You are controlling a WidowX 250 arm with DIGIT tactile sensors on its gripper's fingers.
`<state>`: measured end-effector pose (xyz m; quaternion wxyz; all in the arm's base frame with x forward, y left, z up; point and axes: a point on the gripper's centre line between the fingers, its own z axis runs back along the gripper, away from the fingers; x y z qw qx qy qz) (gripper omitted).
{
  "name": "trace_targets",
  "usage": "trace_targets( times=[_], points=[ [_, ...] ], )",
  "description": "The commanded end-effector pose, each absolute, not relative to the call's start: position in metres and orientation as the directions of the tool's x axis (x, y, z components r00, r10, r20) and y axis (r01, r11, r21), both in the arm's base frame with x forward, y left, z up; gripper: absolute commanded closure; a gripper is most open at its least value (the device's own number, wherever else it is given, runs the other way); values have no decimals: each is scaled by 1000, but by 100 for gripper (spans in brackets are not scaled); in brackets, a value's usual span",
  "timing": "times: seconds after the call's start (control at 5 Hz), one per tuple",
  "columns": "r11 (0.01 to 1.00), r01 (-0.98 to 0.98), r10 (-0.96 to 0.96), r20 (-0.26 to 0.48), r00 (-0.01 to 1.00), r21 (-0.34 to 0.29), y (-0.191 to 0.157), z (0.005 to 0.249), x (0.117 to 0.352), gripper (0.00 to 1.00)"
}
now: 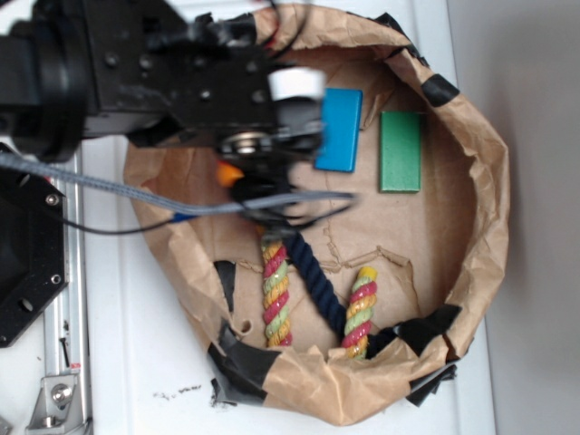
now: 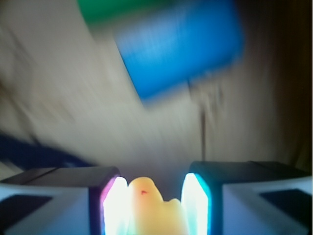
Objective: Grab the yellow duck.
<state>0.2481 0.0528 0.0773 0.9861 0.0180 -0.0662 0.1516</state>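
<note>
1. Right up against the wrist lens is the yellow duck (image 2: pixel 149 208), sitting between the two glowing pads (image 2: pixel 116 208) of the tool (image 2: pixel 152 205). The pads look pressed against its sides, so I read it as pinching the duck, though the blur makes the contact on the right pad hard to confirm.
2. From the exterior view the duck is mostly hidden under the arm; only an orange bit of beak (image 1: pixel 229 172) pokes out, left of the blue block (image 1: pixel 339 130).
3. Biggest risk in my opinion: the duck is rounded, so a light squeeze could let it squirt out forward.
4. Second risk: the striped rope (image 1: pixel 276 292) runs down from the duck and away from the blue block, with a dark navy rope (image 1: pixel 324 290) crossing right beside it. Lifting probably drags both, and that tug could peel the duck out of the grip.
5. The wrist view is smeared, so things are likely moving fast, which won't help.
6. Room-wise: everything sits inside a crumpled paper bag (image 1: pixel 485 227) whose wall rings the lot. The blue block is close to the tool, the green block (image 1: pixel 401 151) just past it. Sideways room is tight; straight up looks like the clear way out.
7. Outside the bag, the white surface (image 1: pixel 118 362) has space.
</note>
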Motion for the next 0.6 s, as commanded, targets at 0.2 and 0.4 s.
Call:
trace_targets(
  times=[0.2, 0.4],
  points=[
    [915, -398, 399, 273, 875, -62, 34, 153, 284, 100],
    [908, -408, 418, 246, 875, -95, 38, 150, 282, 100]
  ],
)
